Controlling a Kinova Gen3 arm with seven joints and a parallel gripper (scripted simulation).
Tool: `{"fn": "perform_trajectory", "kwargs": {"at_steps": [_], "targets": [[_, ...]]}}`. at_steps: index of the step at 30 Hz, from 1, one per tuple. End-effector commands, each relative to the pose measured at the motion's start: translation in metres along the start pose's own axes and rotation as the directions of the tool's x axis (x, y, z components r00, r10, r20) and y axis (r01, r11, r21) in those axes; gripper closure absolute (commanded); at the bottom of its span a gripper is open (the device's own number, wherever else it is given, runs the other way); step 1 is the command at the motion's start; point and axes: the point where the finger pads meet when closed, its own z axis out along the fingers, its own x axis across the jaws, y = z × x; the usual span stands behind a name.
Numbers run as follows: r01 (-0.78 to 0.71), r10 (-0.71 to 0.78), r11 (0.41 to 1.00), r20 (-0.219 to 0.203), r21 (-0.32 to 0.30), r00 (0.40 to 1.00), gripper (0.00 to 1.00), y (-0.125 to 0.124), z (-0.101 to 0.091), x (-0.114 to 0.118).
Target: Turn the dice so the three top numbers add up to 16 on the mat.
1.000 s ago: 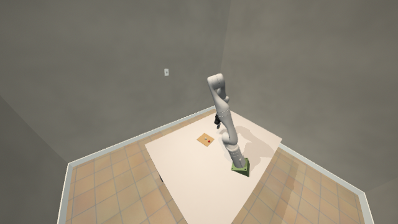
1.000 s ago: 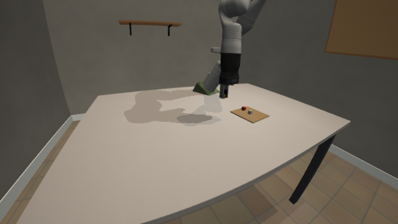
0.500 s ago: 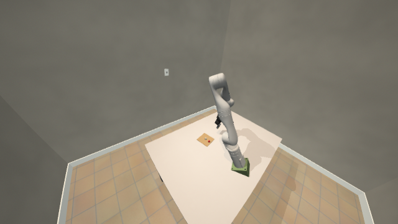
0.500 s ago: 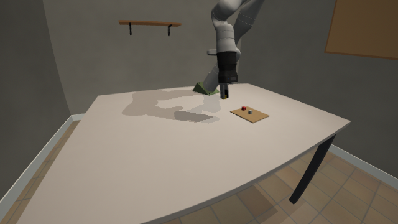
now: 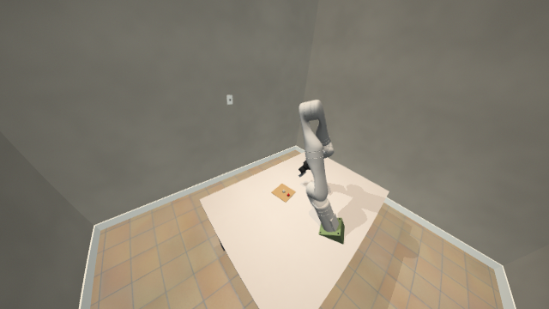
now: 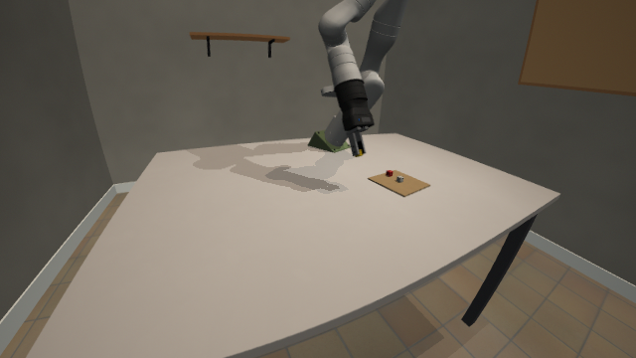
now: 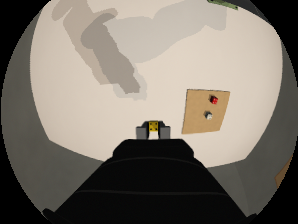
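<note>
My gripper point(image 6: 359, 153) point(image 7: 153, 127) is shut on the yellow die point(image 7: 153, 126) point(image 6: 360, 153), in the air above the table and off to one side of the mat, tilted. The die's face toward the wrist camera shows several dark pips. The tan mat point(image 5: 279, 192) point(image 6: 404, 189) point(image 7: 195, 122) lies flat on the table. The red die point(image 5: 288, 195) point(image 6: 390, 173) point(image 7: 214, 100) sits on the mat toward one edge. The white die point(image 5: 284, 191) point(image 6: 399, 179) point(image 7: 209, 116) sits near the mat's middle, apart from the red one. Their top numbers are too small to read.
The pale table point(image 5: 257, 240) point(image 6: 224, 239) point(image 7: 165, 75) carries the arm's green base point(image 5: 332, 234) point(image 6: 323, 142) at one side. The arm's shadow falls on the table beside the mat. A wall shelf point(image 6: 238, 37) is far behind, away from the gripper.
</note>
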Motion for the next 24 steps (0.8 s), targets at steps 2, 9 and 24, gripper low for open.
{"fn": "perform_trajectory", "kwargs": {"at_steps": [2, 9, 24], "targets": [[-0.009, 0.008, 0.996, -0.004, -0.083, 1.000, 0.66, -0.0114, -0.0023, -0.0011], [-0.009, 0.008, 0.973, -0.004, -0.231, 1.000, 0.66, -0.0138, -0.0032, -0.0011], [-0.009, 0.008, 0.887, -0.004, -0.462, 1.000, 0.66, -0.0172, -0.0039, -0.0007]]}}
